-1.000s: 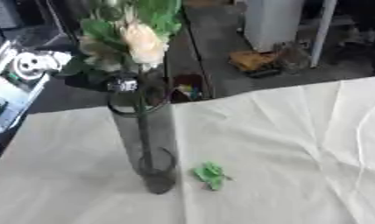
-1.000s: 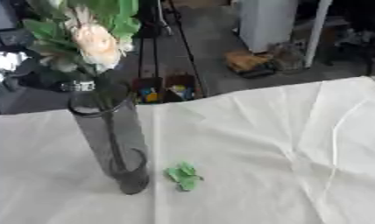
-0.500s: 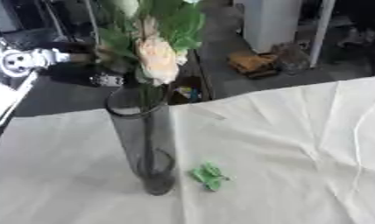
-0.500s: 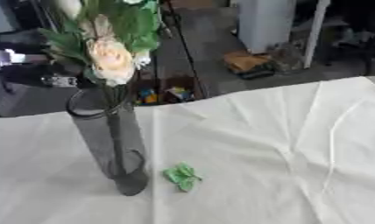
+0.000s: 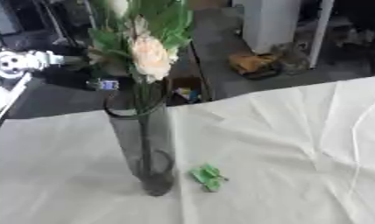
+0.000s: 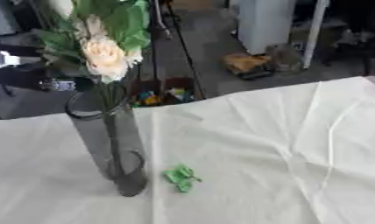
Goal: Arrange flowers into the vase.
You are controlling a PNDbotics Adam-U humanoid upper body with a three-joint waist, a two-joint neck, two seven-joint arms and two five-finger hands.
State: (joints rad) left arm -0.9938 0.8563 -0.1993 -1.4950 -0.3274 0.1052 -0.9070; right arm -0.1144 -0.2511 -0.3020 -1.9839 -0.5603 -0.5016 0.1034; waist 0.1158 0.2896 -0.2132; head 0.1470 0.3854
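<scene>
Flowers (image 5: 150,54) upright in vase (image 5: 144,148)

Smoky glossy glass vase (image 5: 144,148); creased matt white cloth (image 5: 282,148); cloth-like flower (image 5: 150,57).

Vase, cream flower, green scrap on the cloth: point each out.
vase (image 5: 144,144), left eye view, on the dark glass wall at mid height.
cream flower (image 6: 104,56), right eye view, centre of the bloom.
green scrap (image 5: 207,176), left eye view, middle of the piece, lying beside the vase base.
</scene>
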